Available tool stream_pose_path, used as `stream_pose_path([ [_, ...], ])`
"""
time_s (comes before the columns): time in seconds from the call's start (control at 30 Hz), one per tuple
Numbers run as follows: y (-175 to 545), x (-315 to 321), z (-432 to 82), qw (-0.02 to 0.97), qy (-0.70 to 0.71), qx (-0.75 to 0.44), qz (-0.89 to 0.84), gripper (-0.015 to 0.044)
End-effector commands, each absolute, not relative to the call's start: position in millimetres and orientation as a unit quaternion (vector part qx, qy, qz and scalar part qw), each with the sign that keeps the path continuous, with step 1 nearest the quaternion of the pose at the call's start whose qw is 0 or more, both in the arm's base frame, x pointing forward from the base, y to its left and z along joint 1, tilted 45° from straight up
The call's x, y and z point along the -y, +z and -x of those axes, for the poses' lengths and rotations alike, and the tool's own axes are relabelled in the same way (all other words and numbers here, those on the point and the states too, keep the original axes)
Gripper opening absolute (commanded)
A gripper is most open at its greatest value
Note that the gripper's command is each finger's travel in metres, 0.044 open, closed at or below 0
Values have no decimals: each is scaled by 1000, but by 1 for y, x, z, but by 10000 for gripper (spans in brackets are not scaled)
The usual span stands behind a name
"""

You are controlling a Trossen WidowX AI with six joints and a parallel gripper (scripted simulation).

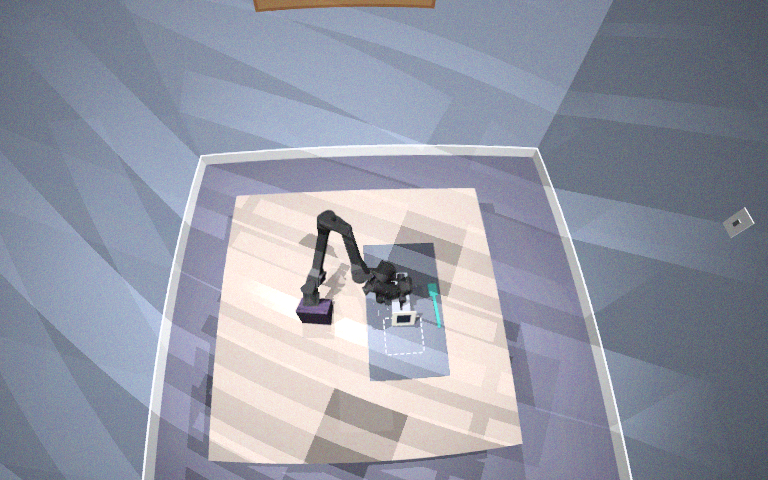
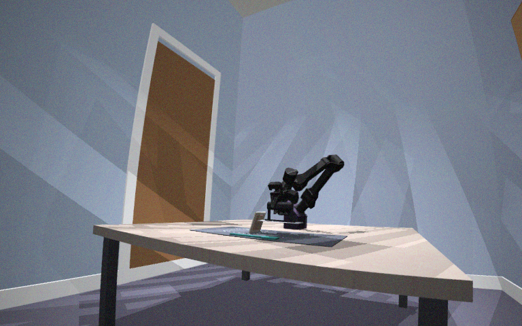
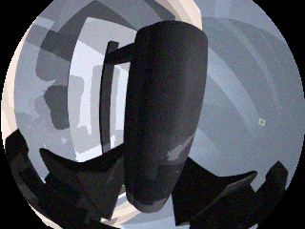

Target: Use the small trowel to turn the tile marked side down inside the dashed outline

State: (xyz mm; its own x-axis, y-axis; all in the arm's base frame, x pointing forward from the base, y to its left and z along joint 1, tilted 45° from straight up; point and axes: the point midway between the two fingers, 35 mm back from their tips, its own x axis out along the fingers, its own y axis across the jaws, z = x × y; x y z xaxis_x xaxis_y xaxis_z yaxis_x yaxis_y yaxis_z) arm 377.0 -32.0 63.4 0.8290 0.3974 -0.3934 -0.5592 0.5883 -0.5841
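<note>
My gripper [image 1: 403,289] [image 3: 151,146] is shut on the dark handle of the trowel [image 3: 167,105], whose long pale blade [image 1: 396,306] [image 2: 294,224] extends toward the tile. The tile [image 2: 257,222] stands steeply tilted on one edge on the mat [image 1: 407,367] [image 2: 323,241], its upper part leaning toward the blade. From overhead, the tile [image 1: 395,319] shows a white border around a dark square. It overlaps the near-arm end of the dashed outline [image 1: 403,353]. The blade end meets the tile's arm side; exact contact is too small to tell.
A teal flat-ended tool [image 1: 435,308] [image 2: 253,236] lies on the mat beside the tile, on the right in the overhead view. The arm's purple base [image 1: 315,311] stands on the pale table [image 1: 271,407] [image 2: 385,265], left of the mat.
</note>
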Motion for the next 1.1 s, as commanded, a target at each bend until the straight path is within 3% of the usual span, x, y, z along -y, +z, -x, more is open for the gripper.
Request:
stream_pose_path([
  [0.0, 62, 42, -379, 885, 262, -107, 370, 0],
  [0.57, 50, 50, -380, 885, 262, -107, 370, 0],
  [1.07, 112, 28, -374, 885, 262, -107, 370, 0],
])
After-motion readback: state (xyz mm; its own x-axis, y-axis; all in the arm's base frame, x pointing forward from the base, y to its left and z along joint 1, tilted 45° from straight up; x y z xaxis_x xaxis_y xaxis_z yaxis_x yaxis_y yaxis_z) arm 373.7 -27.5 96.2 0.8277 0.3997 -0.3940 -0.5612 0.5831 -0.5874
